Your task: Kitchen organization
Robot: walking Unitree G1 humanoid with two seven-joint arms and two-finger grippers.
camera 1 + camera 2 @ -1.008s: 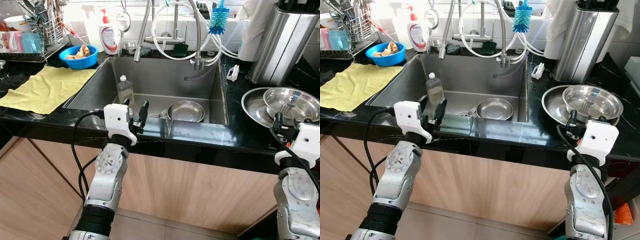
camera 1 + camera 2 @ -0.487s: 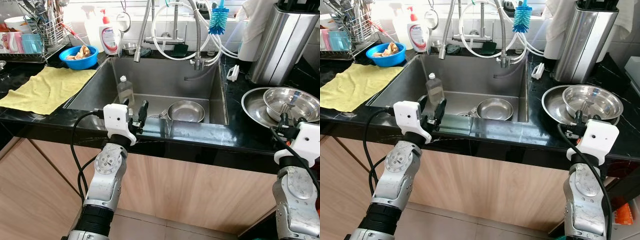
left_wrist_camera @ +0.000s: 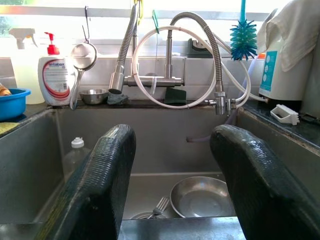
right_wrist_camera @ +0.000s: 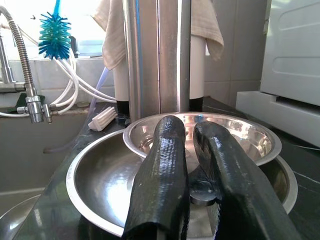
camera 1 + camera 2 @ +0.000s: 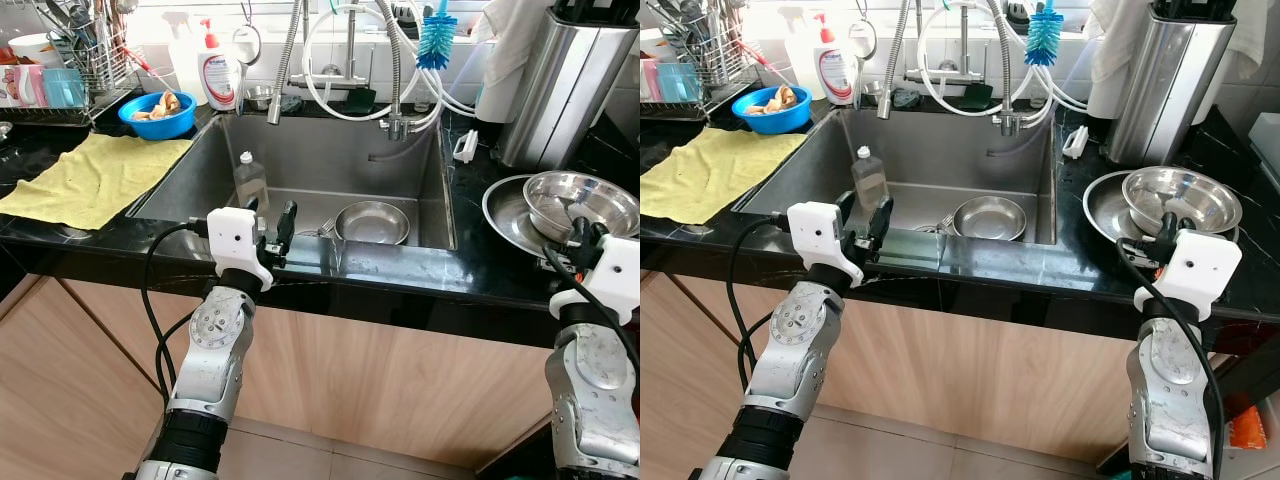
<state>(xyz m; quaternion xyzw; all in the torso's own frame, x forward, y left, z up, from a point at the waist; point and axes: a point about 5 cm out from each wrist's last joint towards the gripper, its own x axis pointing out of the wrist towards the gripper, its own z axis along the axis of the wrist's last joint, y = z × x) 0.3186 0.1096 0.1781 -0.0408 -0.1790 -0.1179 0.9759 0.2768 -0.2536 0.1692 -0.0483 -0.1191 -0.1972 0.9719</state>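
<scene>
Step looks like taking fork out of small steel bowl. Right pincer [image 4: 192,165] nearly together, clamped on handle of fork in small bowl [image 5: 1181,198], nested in bigger bowl [image 5: 1102,208] at 3 o'clock of sink [image 5: 200,170]. Left pincer [image 3: 172,165] apart, empty, at sink front edge. Next I'd guess lift clear, keep level.

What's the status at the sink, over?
Left end effector open, at the sink's front edge. Right end effector shut on the fork in the small steel bowl, tilted inside the wide steel bowl. Nothing blocking.
</scene>
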